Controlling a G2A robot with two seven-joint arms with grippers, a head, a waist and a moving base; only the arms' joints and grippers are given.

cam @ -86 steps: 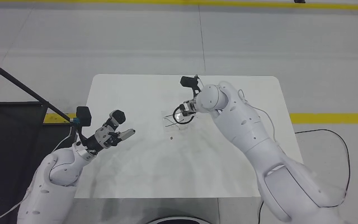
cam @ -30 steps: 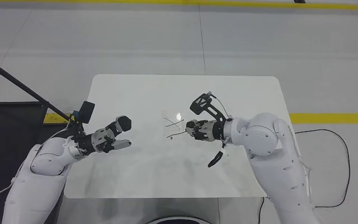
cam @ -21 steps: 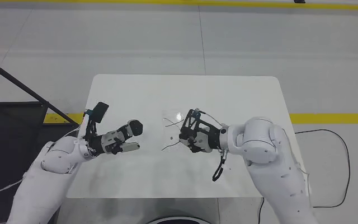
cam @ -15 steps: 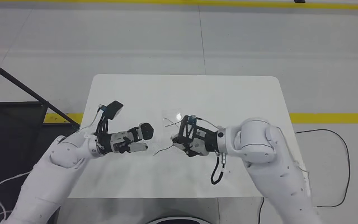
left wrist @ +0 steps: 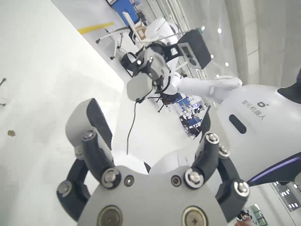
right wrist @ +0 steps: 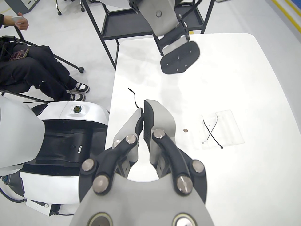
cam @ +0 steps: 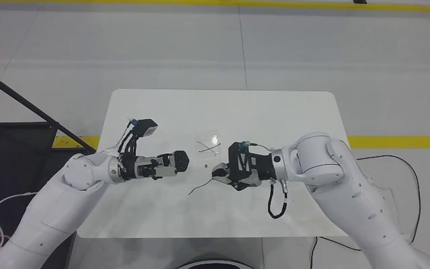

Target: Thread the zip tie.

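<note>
The right gripper pinches the zip tie above the bench, its tail pointing left toward the left gripper, which is spread wide and empty, probably to receive it.

**Plastic, rubber and metal on a smooth white top**

The table had a smooth white top with a faint sheen. The zip tie looked like thin, matt black plastic. The right gripper had smooth grey plastic finger shells, ribbed black rubbery pads, matt black links and shiny metal screw heads. Its base plate was dull brushed metal. The left gripper showed the same finishes. A clear, glossy plastic bag lay under two more black ties.
</note>
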